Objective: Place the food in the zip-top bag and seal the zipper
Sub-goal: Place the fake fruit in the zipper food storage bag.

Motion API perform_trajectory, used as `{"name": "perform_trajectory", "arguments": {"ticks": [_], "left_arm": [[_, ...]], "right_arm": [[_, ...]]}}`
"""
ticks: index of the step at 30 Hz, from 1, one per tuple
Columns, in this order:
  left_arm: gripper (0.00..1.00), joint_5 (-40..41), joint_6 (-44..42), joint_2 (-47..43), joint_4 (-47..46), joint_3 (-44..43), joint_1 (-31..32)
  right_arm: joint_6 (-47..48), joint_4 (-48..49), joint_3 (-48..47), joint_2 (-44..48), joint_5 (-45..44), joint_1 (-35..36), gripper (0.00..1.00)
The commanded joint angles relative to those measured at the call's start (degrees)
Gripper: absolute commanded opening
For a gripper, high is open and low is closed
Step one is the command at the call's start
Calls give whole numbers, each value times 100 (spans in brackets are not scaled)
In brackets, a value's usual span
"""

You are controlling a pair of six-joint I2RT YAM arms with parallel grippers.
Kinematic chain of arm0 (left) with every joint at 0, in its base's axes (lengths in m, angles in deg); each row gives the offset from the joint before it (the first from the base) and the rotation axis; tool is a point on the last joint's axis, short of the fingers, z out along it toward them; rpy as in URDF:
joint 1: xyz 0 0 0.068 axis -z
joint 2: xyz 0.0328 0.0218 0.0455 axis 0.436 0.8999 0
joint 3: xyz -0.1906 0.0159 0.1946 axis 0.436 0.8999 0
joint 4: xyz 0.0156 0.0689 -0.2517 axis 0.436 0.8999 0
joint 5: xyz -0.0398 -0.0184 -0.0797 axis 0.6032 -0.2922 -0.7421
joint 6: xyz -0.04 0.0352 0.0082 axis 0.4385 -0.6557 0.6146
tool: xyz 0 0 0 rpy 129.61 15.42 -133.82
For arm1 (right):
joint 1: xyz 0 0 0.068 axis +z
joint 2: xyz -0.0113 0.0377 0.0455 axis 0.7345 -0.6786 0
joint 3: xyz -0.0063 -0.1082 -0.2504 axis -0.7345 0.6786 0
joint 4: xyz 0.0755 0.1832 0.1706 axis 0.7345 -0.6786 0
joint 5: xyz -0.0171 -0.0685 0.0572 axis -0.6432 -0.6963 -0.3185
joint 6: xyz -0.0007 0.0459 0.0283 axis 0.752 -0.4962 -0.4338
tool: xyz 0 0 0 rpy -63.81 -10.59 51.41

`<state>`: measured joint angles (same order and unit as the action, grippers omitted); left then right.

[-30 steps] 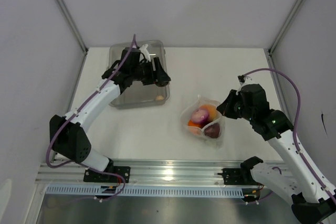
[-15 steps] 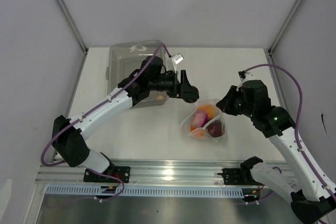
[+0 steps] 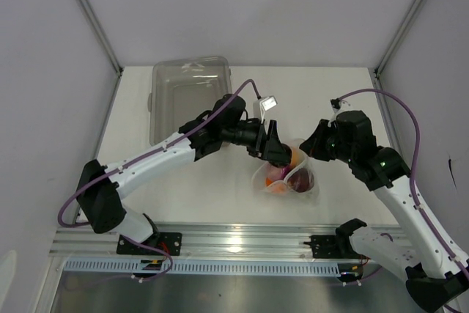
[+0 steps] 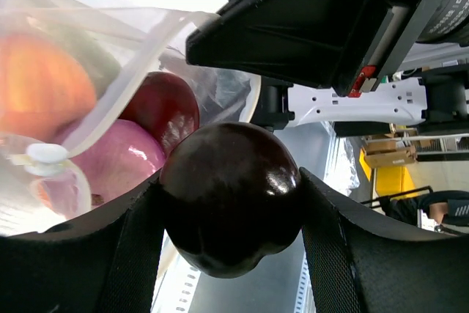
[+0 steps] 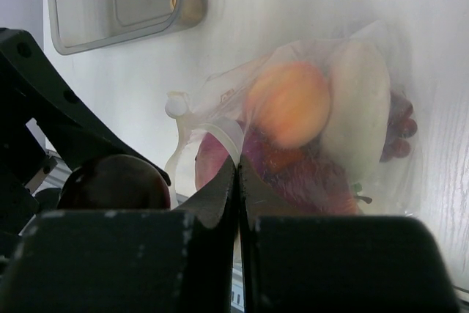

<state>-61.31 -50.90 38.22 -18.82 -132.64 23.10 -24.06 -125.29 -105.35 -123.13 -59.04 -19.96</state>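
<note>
Watching remotely: the left gripper (image 3: pixel 281 155) hangs right over the mouth of the clear floppy zip-top plastic bag (image 3: pixel 314 189). Its fingers are clamped on either side of a glossy dark maroon round toy fruit (image 4: pixel 231 196), which isn't inside. The right gripper (image 3: pixel 310 149) has its fingers pressed flat together, pinching a fold of the bag's edge on the far right side and holding it up a bit. The bag sits on the white table (image 3: pixel 183 181), front and right of the rigid clear rectangular plastic bin (image 3: pixel 155 100). Through the plastic I can see an orange-peach round piece (image 5: pixel 289 104), a white oblong piece (image 5: pixel 359 108), a pink bulb (image 4: pixel 110 159) and a dark red grape bunch (image 5: pixel 399 133). A small tan lump (image 5: pixel 192 6) sits in a corner of the bin.
</note>
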Motion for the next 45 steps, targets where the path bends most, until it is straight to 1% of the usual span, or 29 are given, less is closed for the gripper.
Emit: {"name": "perform_trajectory", "arguments": {"ticks": [1, 6, 9, 13, 17, 18, 21, 22, 26, 30, 34, 36, 38, 39, 44, 45], "left_arm": [[1, -70, -101, -88, -142, 4, 115], [1, 45, -128, 132, 24, -101, 168], [4, 115, -66, 307, 8, -145, 168], [6, 19, 109, 571, -212, -163, 176], [11, -43, 215, 712, -327, -250, 273], [15, -34, 206, 764, -327, -277, 308], [19, -52, 259, 861, -353, -356, 326], [23, -61, 276, 879, -379, -365, 326], [26, -69, 382, 967, -476, -382, 335], [36, 53, 435, 1028, -520, -409, 335], [38, 273, 444, 1090, -538, -426, 335], [41, 370, 400, 1099, -512, -435, 335], [47, 475, 338, 1125, -502, -453, 335], [54, 484, 321, 1143, -502, -453, 335], [62, 502, 206, 1248, -450, -575, 335], [66, 537, 172, 1266, -415, -611, 335]], "right_arm": [[-67, 245, -320, -6, 58, 46, 0], [-102, 280, -250, 20, 41, 73, 0], [-120, 263, -241, 46, 5, 73, 0], [-120, 280, -276, 55, -12, 99, 0], [-128, 272, -276, 55, -21, 108, 0], [-128, 280, -285, 64, -21, 99, 0], [-137, 289, -258, 64, -21, 99, 0], [-146, 289, -250, 73, -21, 108, 0], [-155, 315, -241, 90, -47, 125, 0], [-164, 315, -250, 90, -48, 134, 0], [-181, 315, -285, 99, -47, 143, 0], [-181, 307, -320, 108, -65, 143, 0], [-172, 280, -346, 108, -83, 143, 0], [-172, 272, -364, 108, -100, 152, 0], [-164, 227, -408, 125, -144, 152, 0], [-164, 219, -408, 125, -144, 152, 0]]}}
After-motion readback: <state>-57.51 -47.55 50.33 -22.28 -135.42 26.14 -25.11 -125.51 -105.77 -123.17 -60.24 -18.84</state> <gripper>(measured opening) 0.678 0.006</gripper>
